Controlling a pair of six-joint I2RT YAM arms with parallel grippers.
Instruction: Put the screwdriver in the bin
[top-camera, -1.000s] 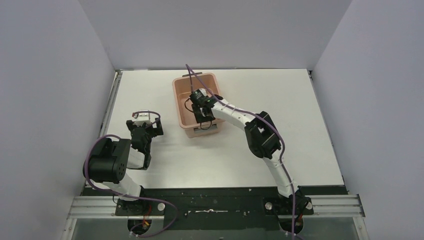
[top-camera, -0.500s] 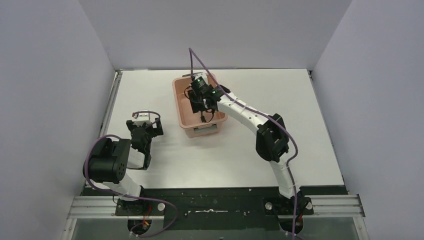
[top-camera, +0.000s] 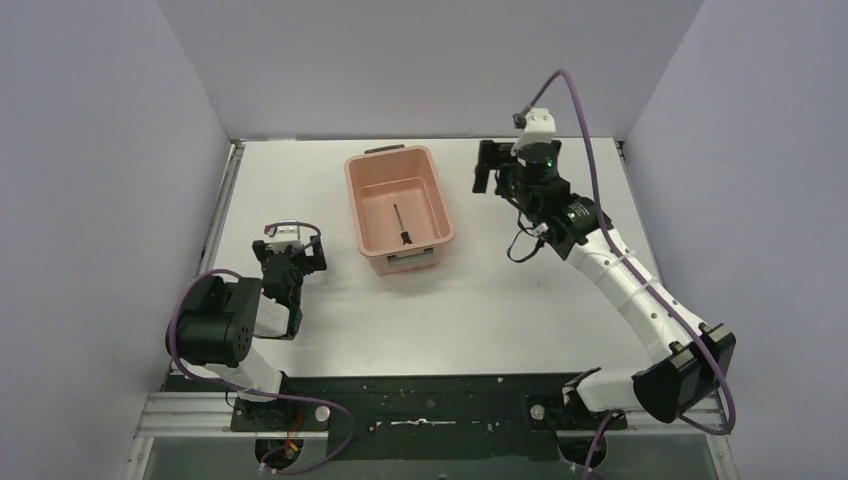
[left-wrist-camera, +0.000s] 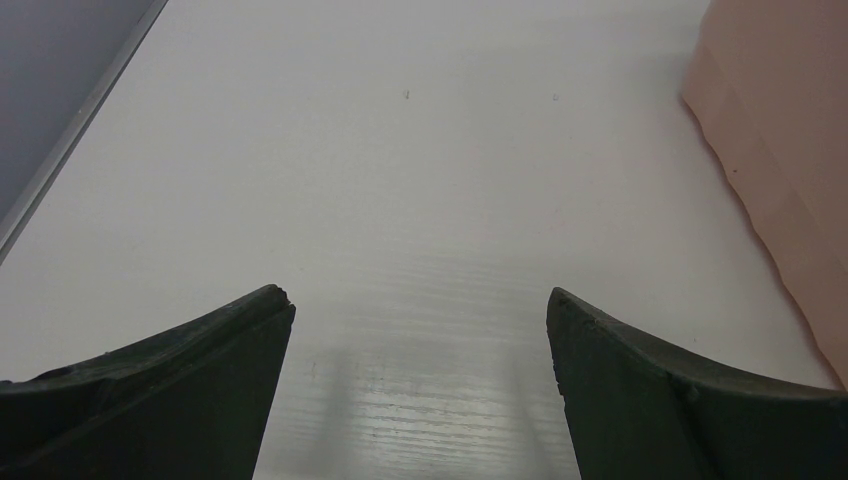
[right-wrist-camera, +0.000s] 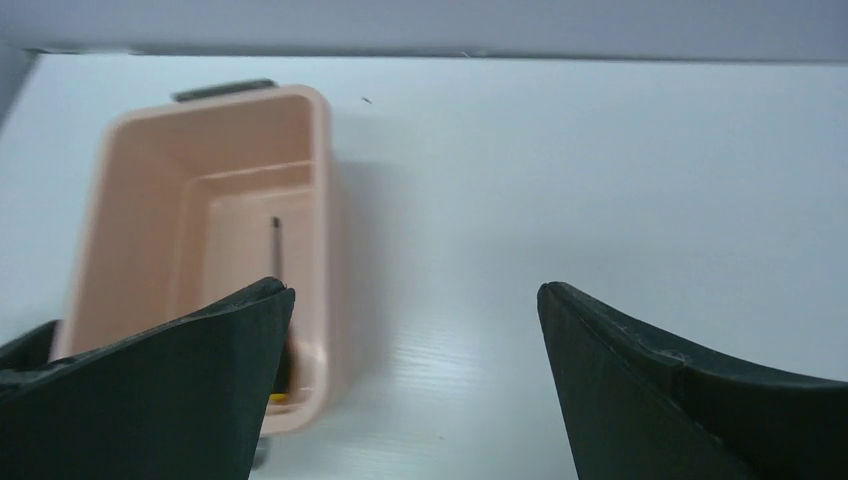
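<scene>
Left gripper (top-camera: 288, 243): near-left zone of table (top-camera: 480, 310), low over the surface. Fingers spread wide, nothing between them; left wrist cam shows only bare white tabletop in the gap.

Bin (top-camera: 351, 200): mid-table, to the right of the left gripper and apart from it. Upright, long axis running near-to-far. Grey handle bar (top-camera: 385, 150) visible at the far short end. In the left wrist cam only a strip of its pink wall shows, at the right edge.

Screwdriver (top-camera: 400, 222): inside the bin, lying flat on the floor, approx. parallel to the long walls. Handle toward the near end, shaft pointing far. Not touched by either gripper. Right wrist cam shows the thin dark shaft on the bin floor; handle end mostly hidden behind a finger.

Right gripper (top-camera: 487, 166): far side, right of the bin and well apart from it, raised above the table. Fingers spread, holding nothing. Purple cable (top-camera: 585, 110) arcs above the wrist.
</scene>
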